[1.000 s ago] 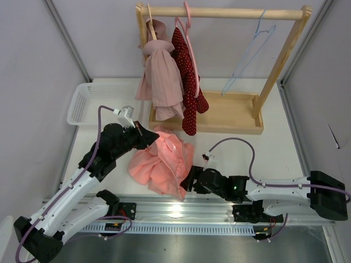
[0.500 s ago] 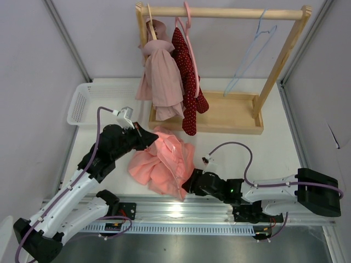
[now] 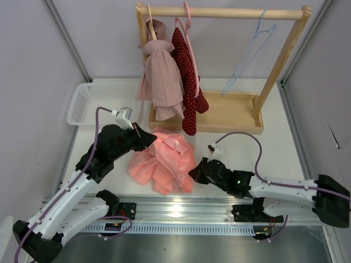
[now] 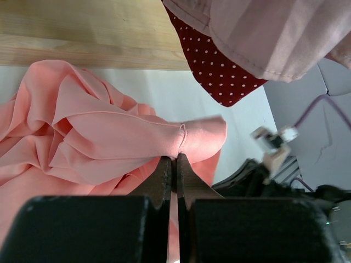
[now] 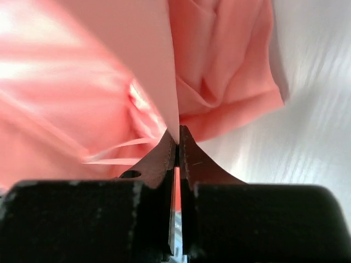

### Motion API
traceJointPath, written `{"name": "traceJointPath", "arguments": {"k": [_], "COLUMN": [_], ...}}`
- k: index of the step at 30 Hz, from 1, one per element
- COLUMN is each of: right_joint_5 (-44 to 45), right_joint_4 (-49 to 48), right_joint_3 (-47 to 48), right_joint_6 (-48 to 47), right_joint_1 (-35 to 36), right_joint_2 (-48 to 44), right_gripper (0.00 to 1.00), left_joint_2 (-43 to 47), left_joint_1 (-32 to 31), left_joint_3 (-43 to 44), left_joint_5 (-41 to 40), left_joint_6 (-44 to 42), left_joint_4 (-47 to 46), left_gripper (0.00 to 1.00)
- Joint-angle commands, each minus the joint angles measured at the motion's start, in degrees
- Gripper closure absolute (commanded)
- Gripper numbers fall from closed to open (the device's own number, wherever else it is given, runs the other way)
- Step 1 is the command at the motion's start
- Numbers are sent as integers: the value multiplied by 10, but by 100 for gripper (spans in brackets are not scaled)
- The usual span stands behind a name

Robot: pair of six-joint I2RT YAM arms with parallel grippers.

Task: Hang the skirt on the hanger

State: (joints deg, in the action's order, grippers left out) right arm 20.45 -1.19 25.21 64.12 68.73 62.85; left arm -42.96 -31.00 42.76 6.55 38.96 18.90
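The salmon-pink skirt (image 3: 164, 161) lies crumpled on the white table in front of the rack. My left gripper (image 3: 152, 138) is shut on a fold at its upper left edge; in the left wrist view that gripper (image 4: 175, 159) pinches the skirt (image 4: 109, 137). My right gripper (image 3: 193, 172) is shut on the skirt's right edge; in the right wrist view this gripper (image 5: 178, 143) clamps a thin sheet of the skirt (image 5: 137, 66). The light-blue wire hanger (image 3: 249, 52) hangs bare at the right end of the wooden rail.
A wooden rack (image 3: 230, 112) stands behind the skirt, with a pale dusty-pink garment (image 3: 160, 74) and a dark red dotted garment (image 3: 187, 82) hanging on its left. A white basket (image 3: 88, 104) sits at the left.
My right gripper moved onto the skirt's right edge and shut on it. The left gripper kept its hold.
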Motion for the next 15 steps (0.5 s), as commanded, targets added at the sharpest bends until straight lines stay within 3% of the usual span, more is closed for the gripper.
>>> {"name": "traceJointPath", "arguments": {"k": [1,4,8,15], "right_joint_5": [57,31,-28,-40], "right_joint_4": [167,251,327,409], "right_joint_3": [109,165,298,464], "right_joint_6": [-85,-160,-257,-361], "right_joint_1": [-45,-121,-205,-250], "right_joint_2": [-97,-150,-156,-100], "right_gripper": [100,100,100,100], "left_joint_2": [5,-2,-2,24], "left_joint_1": [-2,-2,-3,-30], "left_joint_3": [57,72,83,68], "left_joint_5": [7,22,34,-2], "left_joint_6": [-17,-8,7,41], "left_joint_4": [-4,-10,-24,-19], "left_gripper": [100,100,100,100]}}
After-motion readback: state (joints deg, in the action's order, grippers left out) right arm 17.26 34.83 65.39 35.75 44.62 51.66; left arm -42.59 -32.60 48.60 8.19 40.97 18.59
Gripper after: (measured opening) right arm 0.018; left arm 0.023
